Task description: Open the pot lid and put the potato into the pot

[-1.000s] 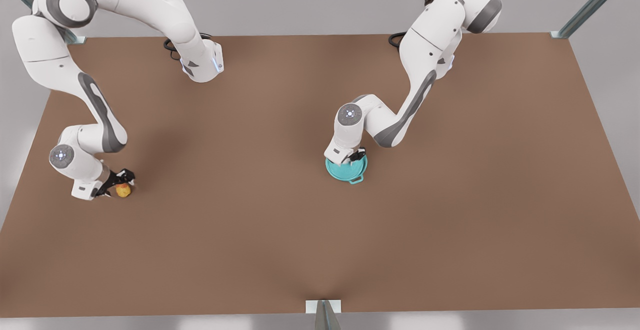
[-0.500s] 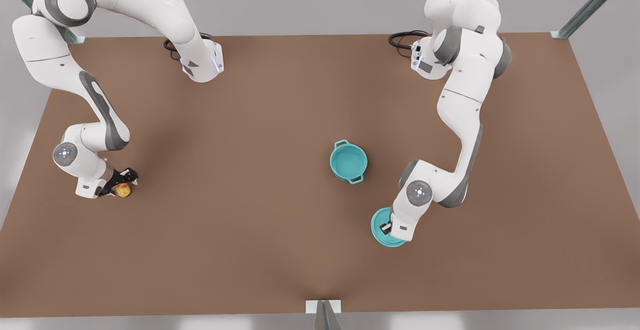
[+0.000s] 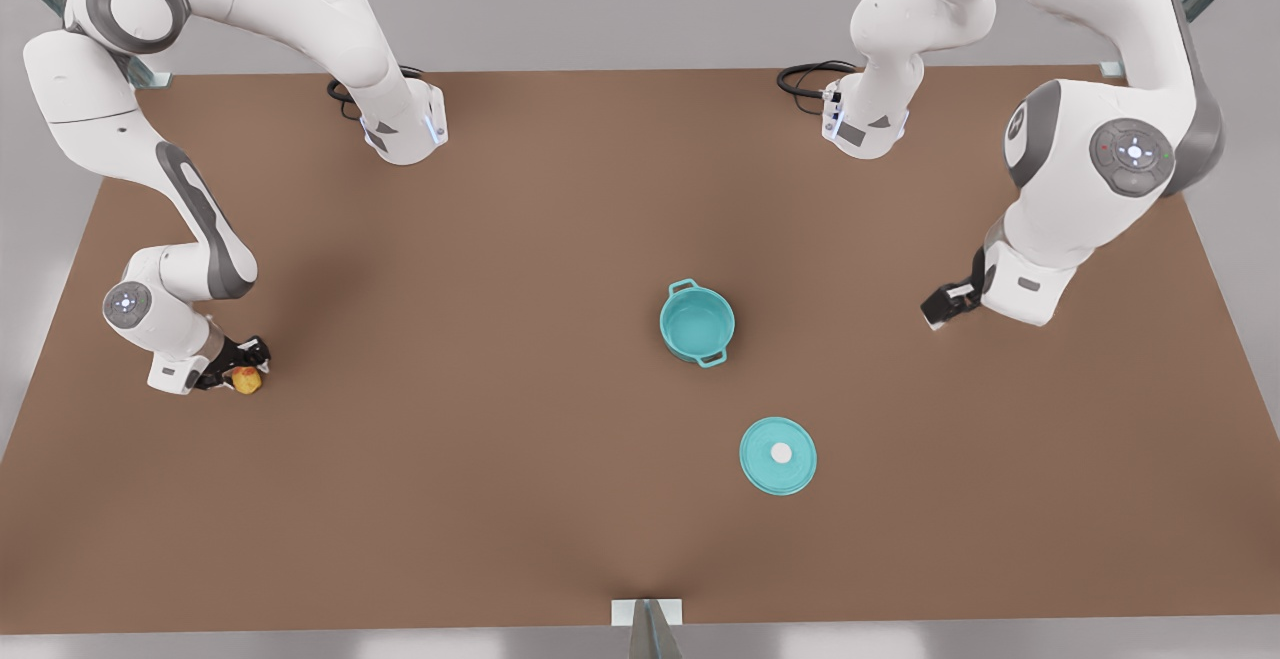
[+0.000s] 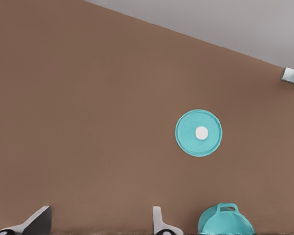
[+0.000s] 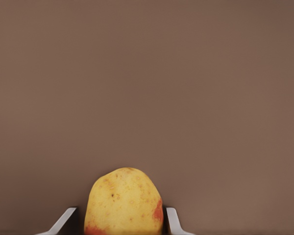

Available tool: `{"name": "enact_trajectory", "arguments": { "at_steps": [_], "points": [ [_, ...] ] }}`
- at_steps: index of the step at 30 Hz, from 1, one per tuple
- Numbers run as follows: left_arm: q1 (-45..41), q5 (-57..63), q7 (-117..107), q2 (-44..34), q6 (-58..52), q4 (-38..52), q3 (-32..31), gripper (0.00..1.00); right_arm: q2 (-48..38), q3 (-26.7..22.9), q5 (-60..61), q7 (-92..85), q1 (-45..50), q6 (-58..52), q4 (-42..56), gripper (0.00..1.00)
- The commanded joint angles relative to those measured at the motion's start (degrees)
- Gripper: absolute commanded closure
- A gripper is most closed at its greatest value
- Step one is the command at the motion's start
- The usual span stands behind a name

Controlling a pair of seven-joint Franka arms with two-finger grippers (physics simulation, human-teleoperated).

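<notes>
Potato first: the little yellow potato with red-orange spots (image 5: 123, 201) sits right between the two fingers of our right gripper (image 3: 238, 367), down low on the flat brown table (image 3: 500, 499). One finger (image 5: 172, 221) looks like it touches the potato's side. The other finger has a thin dark gap beside it. So we cannot tell if our squeeze is tight yet.

Our left gripper (image 3: 938, 307) is up in the air with its fingers spread wide and nothing in them. We think it is just waiting. The flat round teal pot lid with the white knob (image 3: 778, 455) lies on the table well apart from this gripper. The small round teal pot with two loop handles (image 3: 697, 324) stands open, between our two grippers. It is far from the potato and near the lid.

What could go wrong? The potato is round and smooth-looking. If we lift before we squeeze well, it may slip out and roll away. The trip to the pot is long, so a weak hold could drop it on the way. The pot's mouth is small, so if we let go off to one side, the potato could hit the rim and bounce out. The pot may also be light, so a bump could push it.
</notes>
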Motion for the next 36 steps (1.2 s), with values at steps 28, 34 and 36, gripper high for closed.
{"name": "enact_trajectory", "arguments": {
  "at_steps": [28,34,36],
  "points": [
    [6.54,-0.65,21.97,3.91,3.64,2.59,-0.26,0.0,-20.62,5.91,29.36,18.47,20.56,-15.12,1.07,0.5],
    [6.72,-1.18,21.8,3.73,1.97,2.67,-0.25,0.0,-20.97,4.94,37.8,45.63,40.68,-21.72,6.87,0.49],
    [6.63,-1.09,21.8,3.64,0.74,2.67,-0.43,0.0,-20.09,1.95,38.24,52.66,48.68,-22.42,9.86,0.49]
  ]
}}
